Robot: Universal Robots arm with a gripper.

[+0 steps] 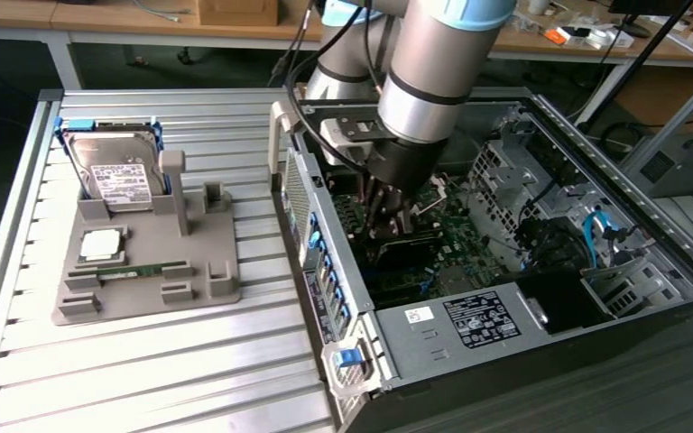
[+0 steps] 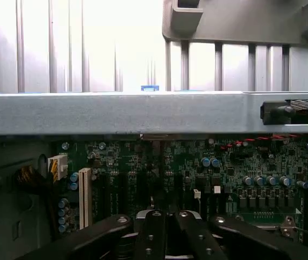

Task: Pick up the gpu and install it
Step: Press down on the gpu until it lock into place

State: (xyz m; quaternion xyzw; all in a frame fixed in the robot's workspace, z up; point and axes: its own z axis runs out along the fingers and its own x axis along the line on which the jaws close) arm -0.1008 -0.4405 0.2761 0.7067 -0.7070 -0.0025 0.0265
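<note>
The open computer case is seen on the exterior view's right, lying on the slatted table, and the arm is reached down into it. The motherboard is spread below the gripper, whose fingers are brought fully together. In the exterior view a dark flat card, judged to be the gpu, is seen just under the gripper and low over the board, near the case's rear wall; it is not clamped between the fingers, and whether it is already seated cannot be told. On the exterior view's left the grey holder carries the hard drive and a memory stick. Several risks are judged. If the card is not lined up with its slot, the connector or the board could be damaged by pressing. The bracket could be caught on the case's rear wall. A tilted card could be left only half seated.
</note>
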